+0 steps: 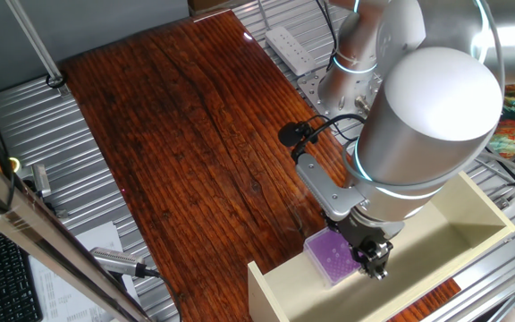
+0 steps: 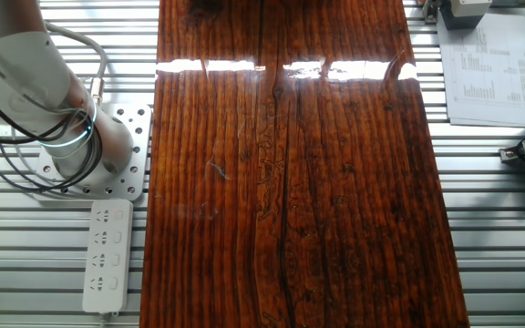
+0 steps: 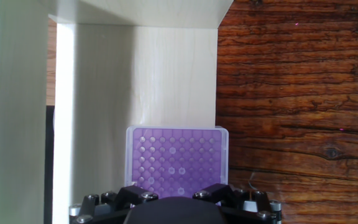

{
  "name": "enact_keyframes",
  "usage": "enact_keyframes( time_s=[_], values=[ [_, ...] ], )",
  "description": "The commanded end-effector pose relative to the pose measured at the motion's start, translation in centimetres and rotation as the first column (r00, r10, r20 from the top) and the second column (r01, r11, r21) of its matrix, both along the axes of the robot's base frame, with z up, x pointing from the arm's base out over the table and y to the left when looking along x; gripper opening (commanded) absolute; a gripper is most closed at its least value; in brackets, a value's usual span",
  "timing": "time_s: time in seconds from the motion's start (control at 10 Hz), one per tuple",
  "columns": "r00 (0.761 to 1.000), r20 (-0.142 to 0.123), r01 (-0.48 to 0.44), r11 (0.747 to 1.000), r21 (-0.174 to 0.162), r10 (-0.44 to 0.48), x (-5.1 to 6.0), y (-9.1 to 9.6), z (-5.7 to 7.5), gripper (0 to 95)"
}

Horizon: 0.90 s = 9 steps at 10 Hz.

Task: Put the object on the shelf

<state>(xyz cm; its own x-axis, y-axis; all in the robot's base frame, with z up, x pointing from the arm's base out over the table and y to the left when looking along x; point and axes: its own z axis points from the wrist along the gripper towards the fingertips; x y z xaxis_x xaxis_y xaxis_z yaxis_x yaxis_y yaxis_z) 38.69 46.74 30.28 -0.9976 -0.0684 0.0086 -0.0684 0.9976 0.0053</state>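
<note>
The purple box (image 1: 331,257) is a flat translucent box with pale dots, at the near left end of the cream shelf (image 1: 286,292). My gripper (image 1: 371,257) is open at its right end. In the hand view the box (image 3: 176,155) lies straight ahead between the dark fingers (image 3: 137,194), against the shelf's pale panel (image 3: 104,93). The gripper (image 3: 178,190) is at the box's near edge. The other fixed view shows neither the box, the shelf nor the gripper.
The shelf stands on the dark wooden table (image 1: 186,134), near its front right corner. A white power strip (image 2: 107,255) and the arm's base (image 2: 80,155) sit on the metal frame beside the table. Papers (image 2: 486,68) lie on the far side.
</note>
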Motion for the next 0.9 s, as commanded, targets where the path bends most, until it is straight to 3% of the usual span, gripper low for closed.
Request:
enact_keyframes(
  time_s=[0.1, 0.9],
  values=[
    [1.0, 0.0, 0.01, 1.0, 0.0, -0.01, -0.02, 0.0, 0.0, 19.0],
    [1.0, 0.006, -0.003, 1.0, 0.001, 0.003, -0.05, 0.09, 0.0, 19.0]
  ],
)
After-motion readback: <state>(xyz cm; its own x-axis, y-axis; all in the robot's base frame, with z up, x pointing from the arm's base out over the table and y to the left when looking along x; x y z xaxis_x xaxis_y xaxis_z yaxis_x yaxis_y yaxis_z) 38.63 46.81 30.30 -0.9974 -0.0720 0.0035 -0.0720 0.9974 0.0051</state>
